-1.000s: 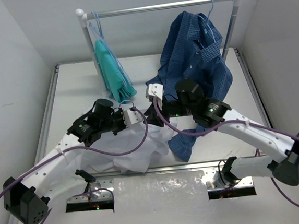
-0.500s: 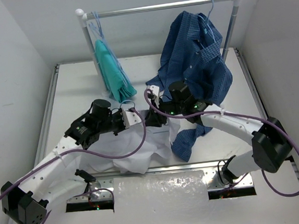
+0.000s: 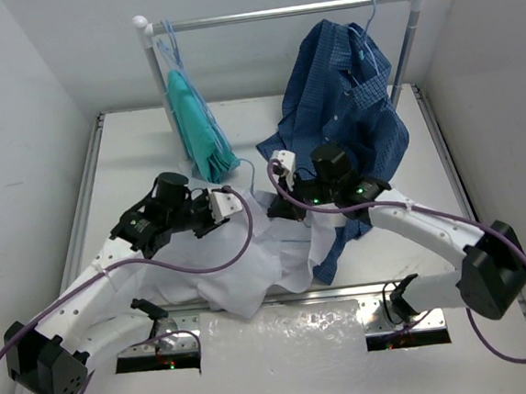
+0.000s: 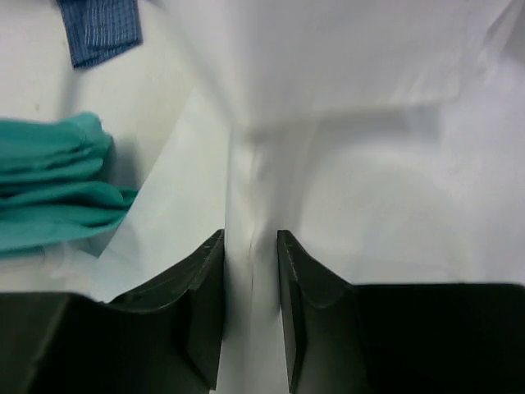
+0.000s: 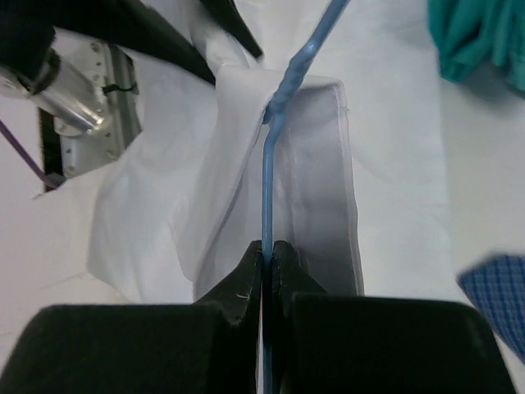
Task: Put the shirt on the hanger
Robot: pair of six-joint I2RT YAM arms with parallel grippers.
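Right pincer [image 5: 267, 246] (clamped on the hanger [image 5: 267, 180]) has shifted, its wire now inside the collar of the shirt [image 5: 320, 164]; left pincer [image 4: 250, 246] is part open around shirt fabric.

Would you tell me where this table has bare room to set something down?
Bare: the table left of the teal garment, and the strip right of the checked shirt. Crowded: the middle, covered by the white shirt.

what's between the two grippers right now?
Bunched white shirt fabric, per the top view; left gripper is part open around a fold, right gripper clamps the hanger wire.
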